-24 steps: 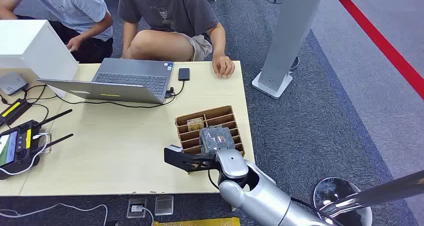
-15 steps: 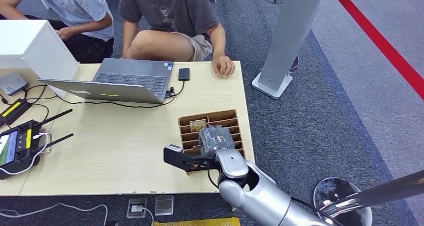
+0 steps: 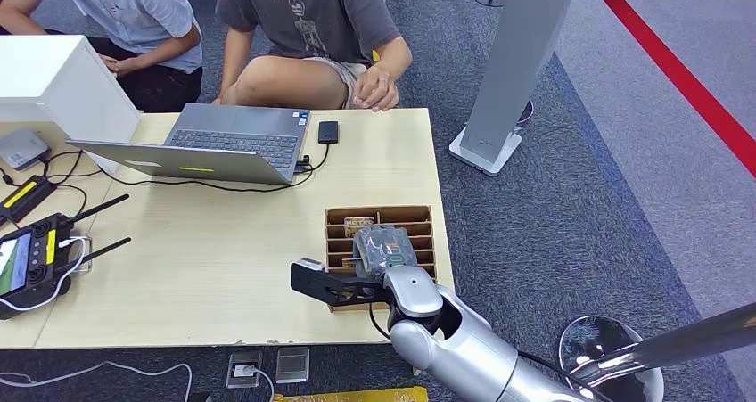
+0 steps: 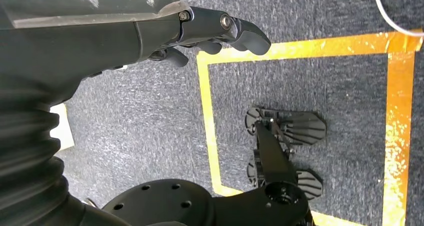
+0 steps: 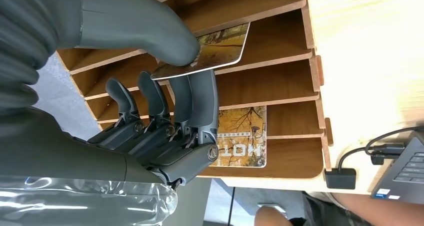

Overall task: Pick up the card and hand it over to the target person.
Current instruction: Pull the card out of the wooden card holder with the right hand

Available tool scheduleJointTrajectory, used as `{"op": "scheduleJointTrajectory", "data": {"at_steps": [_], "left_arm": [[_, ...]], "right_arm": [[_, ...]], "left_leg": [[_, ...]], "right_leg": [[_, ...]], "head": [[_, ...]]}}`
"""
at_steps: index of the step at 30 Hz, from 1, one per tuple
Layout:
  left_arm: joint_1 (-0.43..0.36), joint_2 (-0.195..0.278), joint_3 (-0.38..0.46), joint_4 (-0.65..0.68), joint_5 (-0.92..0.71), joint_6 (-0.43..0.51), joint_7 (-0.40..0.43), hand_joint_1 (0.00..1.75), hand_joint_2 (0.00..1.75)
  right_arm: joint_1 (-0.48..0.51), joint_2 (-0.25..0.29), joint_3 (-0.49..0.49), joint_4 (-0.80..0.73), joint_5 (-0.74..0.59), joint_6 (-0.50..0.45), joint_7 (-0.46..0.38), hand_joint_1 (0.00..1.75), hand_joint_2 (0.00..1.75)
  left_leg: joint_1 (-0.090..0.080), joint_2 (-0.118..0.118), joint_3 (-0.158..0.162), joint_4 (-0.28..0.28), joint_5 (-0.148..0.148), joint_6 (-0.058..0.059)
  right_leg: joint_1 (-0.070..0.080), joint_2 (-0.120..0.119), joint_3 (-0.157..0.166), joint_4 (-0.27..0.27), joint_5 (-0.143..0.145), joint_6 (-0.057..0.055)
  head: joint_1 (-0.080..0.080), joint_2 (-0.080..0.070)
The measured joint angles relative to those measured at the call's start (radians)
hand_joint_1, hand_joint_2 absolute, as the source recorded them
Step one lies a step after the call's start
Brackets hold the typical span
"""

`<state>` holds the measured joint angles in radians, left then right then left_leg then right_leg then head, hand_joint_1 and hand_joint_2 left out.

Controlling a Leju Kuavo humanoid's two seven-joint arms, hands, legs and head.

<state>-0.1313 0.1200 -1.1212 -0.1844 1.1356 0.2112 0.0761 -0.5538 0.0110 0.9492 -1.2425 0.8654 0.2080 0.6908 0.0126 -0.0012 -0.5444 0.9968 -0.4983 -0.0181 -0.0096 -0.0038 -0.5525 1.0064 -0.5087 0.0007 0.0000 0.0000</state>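
Observation:
A wooden slotted card holder (image 3: 419,233) sits near the table's right front corner. My right hand (image 3: 385,250) is over it, covered in clear plastic. In the right wrist view this hand (image 5: 150,116) pinches a card (image 5: 222,48) with an autumn picture between thumb and fingers, the card partly out above a slot. A second card (image 5: 240,143) lies in another slot, also seen as the card (image 3: 358,225) at the holder's far side. My left hand (image 4: 200,30) hangs over the carpet, fingers loosely bent, holding nothing. A person in a grey T-shirt (image 3: 308,19) sits beyond the table, hand (image 3: 375,88) raised.
An open laptop (image 3: 227,139), a small black box cabled to it, a white box (image 3: 53,86) and a remote controller (image 3: 31,264) lie on the wooden table (image 3: 214,259). Another person in a light blue shirt (image 3: 134,14) sits at the far left. A silver pillar (image 3: 517,63) stands to the right.
The card holder has turned square to the table under my right hand. The person in grey lifted a hand off the table's far edge.

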Motion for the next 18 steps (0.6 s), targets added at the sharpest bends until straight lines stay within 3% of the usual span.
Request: {"op": "scheduleJointTrajectory", "data": {"at_steps": [7, 13, 16, 18], "left_arm": [[0.0, 0.001, -0.002, 0.002, -0.003, -0.016, -0.01, 0.0, 1.75], [0.001, -0.001, -0.004, 0.003, -0.006, -0.023, -0.023, 0.0, 1.75], [0.0, -0.001, -0.011, 0.002, -0.013, -0.029, -0.03, 0.0, 1.75], [0.0, 0.001, -0.02, 0.002, -0.023, -0.034, -0.036, 0.0, 1.75]], "right_arm": [[-0.009, -0.036, -0.039, -0.14, -0.001, -0.089, -0.055, 1.43, 1.75], [-0.006, -0.072, -0.117, -0.319, 0.023, -0.194, -0.198, 1.43, 1.75], [-0.037, -0.076, -0.132, -0.3, 0.023, -0.194, -0.26, 1.43, 1.75], [-0.091, -0.06, -0.127, -0.203, 0.019, -0.18, -0.304, 1.43, 1.75]], "left_leg": [[0.0, 0.0, -0.001, 0.001, 0.0, 0.0], [0.0, -0.001, -0.003, 0.002, -0.001, 0.0], [0.0, -0.002, -0.003, 0.003, -0.001, 0.0], [0.0, -0.001, -0.002, 0.002, 0.0, 0.0]], "right_leg": [[0.0, 0.0, -0.001, 0.001, 0.0, 0.0], [0.0, -0.001, -0.002, 0.002, -0.001, 0.0], [0.0, -0.002, -0.002, 0.002, -0.001, 0.0], [0.0, -0.001, -0.002, 0.001, 0.0, 0.0]], "head": [[0.0, 0.0], [0.0, 0.0], [0.0, 0.0], [0.0, 0.0]]}}
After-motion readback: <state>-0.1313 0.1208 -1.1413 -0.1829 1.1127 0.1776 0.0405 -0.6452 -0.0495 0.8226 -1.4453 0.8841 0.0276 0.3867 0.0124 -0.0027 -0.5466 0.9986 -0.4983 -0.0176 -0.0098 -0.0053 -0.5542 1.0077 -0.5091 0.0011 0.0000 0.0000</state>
